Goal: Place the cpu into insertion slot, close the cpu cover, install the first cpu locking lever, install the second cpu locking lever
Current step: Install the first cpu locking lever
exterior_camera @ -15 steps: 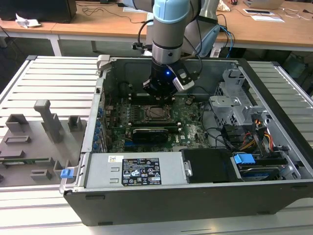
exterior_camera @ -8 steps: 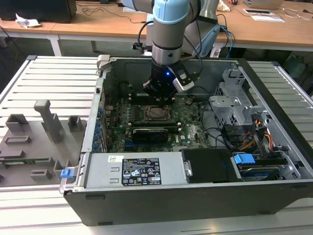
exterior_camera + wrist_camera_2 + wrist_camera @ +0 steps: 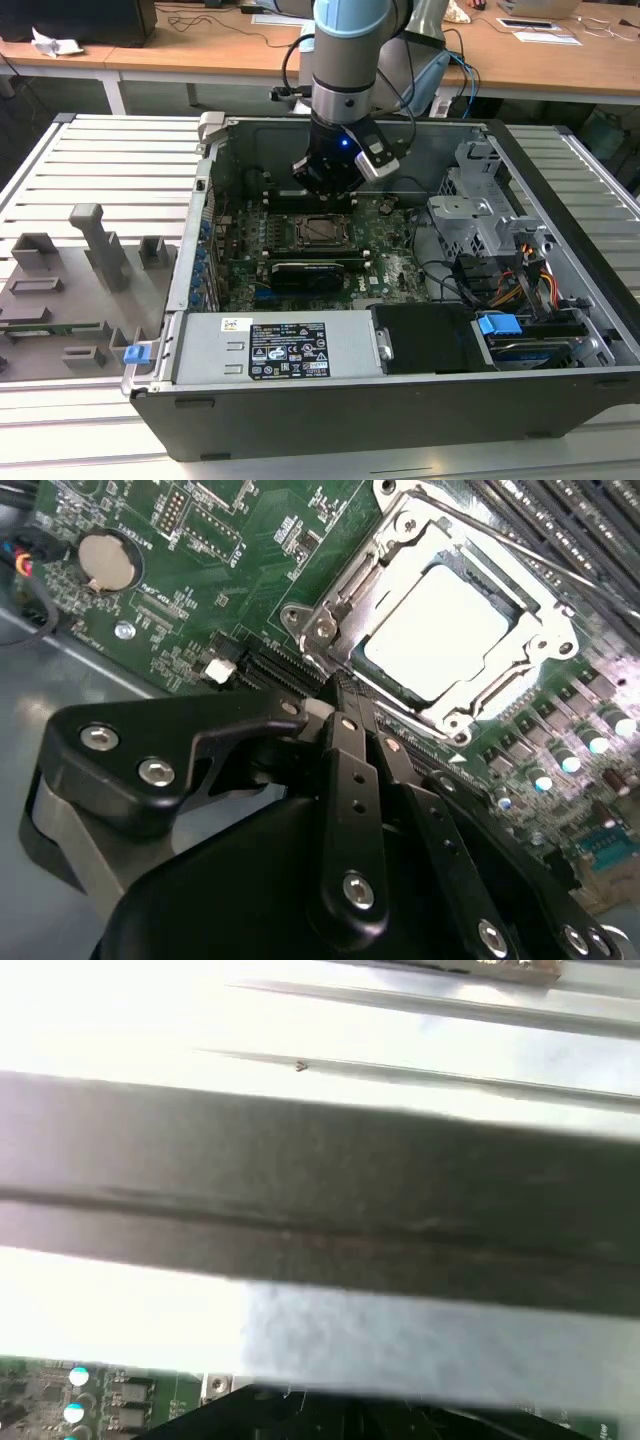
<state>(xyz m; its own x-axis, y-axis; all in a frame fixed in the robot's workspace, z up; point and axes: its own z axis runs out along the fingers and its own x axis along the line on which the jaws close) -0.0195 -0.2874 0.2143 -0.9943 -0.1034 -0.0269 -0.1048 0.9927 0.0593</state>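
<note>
Wooden desks line the background, and your work sits on a ribbed grey table (image 3: 110,160) carrying an opened computer case (image 3: 560,300), with grey fixture blocks (image 3: 95,245) just beside the case.

Take the insertion slot (image 3: 322,230) as your landmark, on the green motherboard (image 3: 200,570) inside the case. The cpu (image 3: 440,630) already lies flat in it, silver top up. The cpu cover (image 3: 545,645) lies down around the chip as a frame, its window showing the metal top; I judge it closed, though whether the locking levers are latched cannot be told.

Your tool (image 3: 345,705) hangs directly over the slot's near edge in the second wrist view, its black fingers (image 3: 350,780) drawn together with nothing visible between them. I judge it positioned there to work the parts at the slot's rim.

Near the slot you also have a long black expansion card (image 3: 310,272) and a coin cell (image 3: 107,562).
</note>
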